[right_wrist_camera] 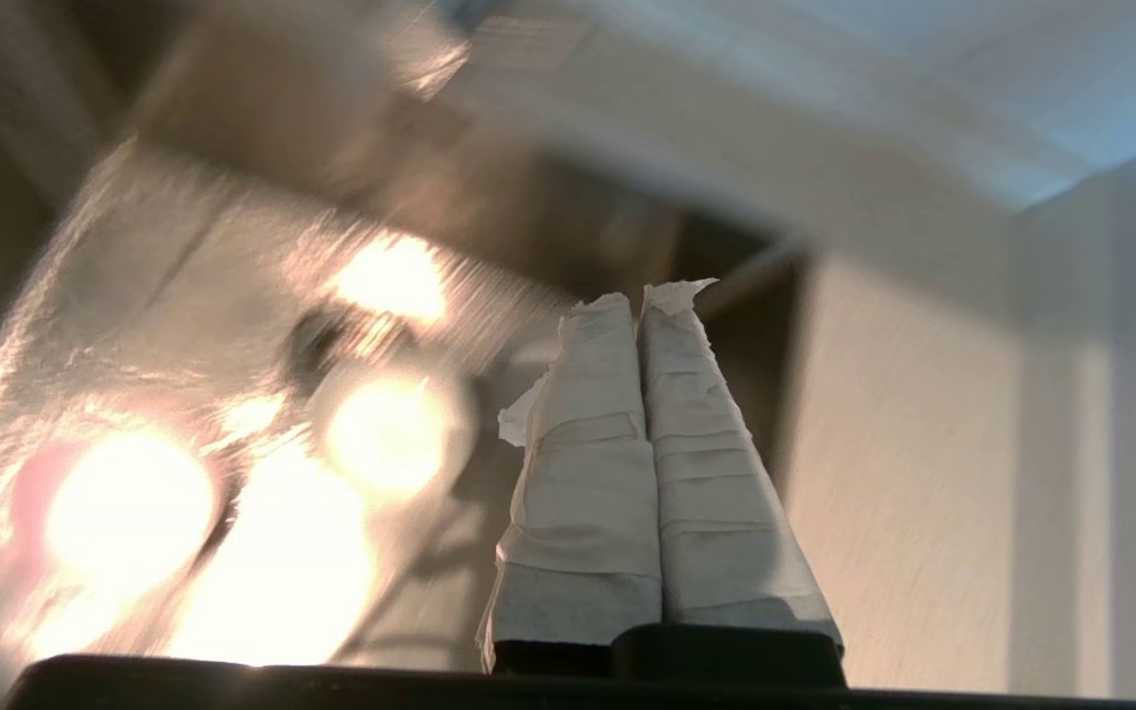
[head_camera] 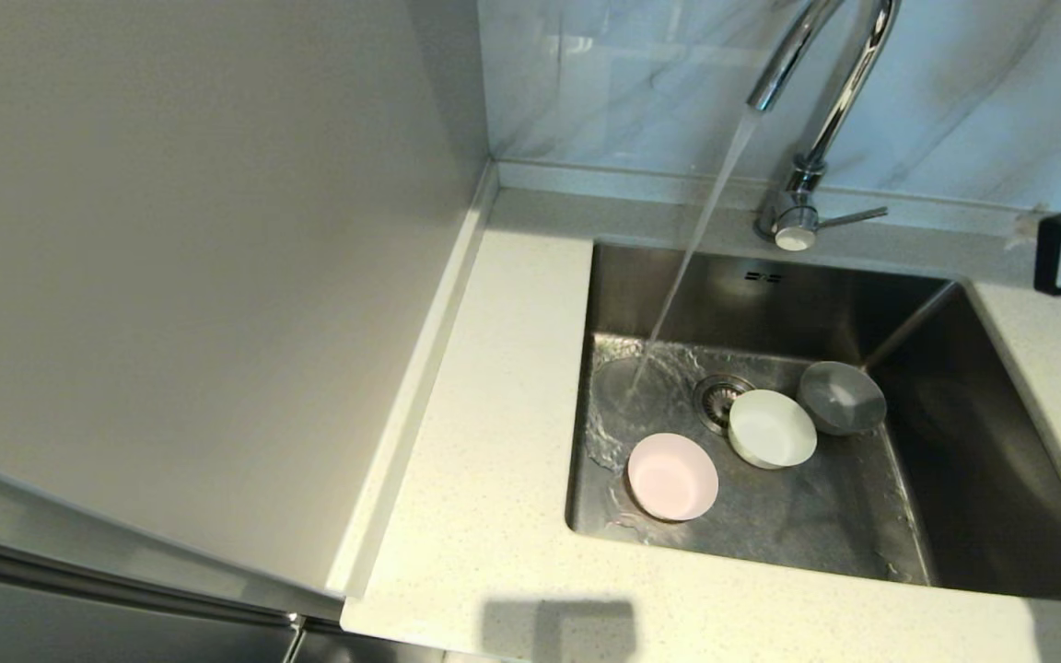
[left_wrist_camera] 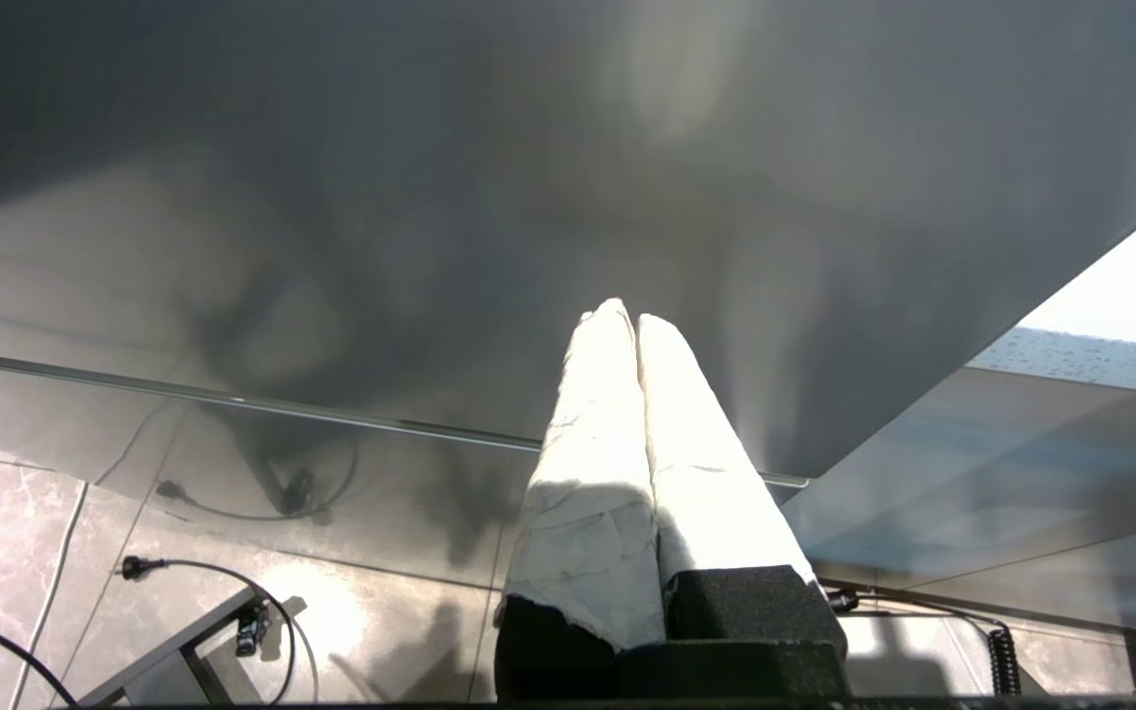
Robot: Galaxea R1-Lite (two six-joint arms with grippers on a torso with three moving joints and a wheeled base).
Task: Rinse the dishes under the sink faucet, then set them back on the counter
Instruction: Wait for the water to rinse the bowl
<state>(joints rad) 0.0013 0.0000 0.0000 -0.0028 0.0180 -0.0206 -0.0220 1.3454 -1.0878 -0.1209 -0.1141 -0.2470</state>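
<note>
Looking down from the head camera, I read the scene like this:

Water: running from the faucet (head_camera: 821,110) in a slanted stream, landing on the sink (head_camera: 973,479) floor just left of the drain strainer (head_camera: 719,398).
Pink bowl (head_camera: 672,476): on the sink floor, near the front left corner, upright, apart from the stream.
White bowl (head_camera: 772,428): right of the strainer, tilted, touching the grey bowl.
Grey bowl (head_camera: 842,397): behind and right of the white one.
Counter (head_camera: 484,479): I see no bowl on it around the sink.
Right gripper (right_wrist_camera: 639,296): I see its taped fingers (right_wrist_camera: 588,463) pressed together, gripping nothing; its wrist camera looks blurrily toward the sink. In the head view only a dark part shows at the right edge.
Left gripper (left_wrist_camera: 625,314): parked low beside the cabinet front (left_wrist_camera: 430,197), fingers closed flat against each other, empty.
</note>
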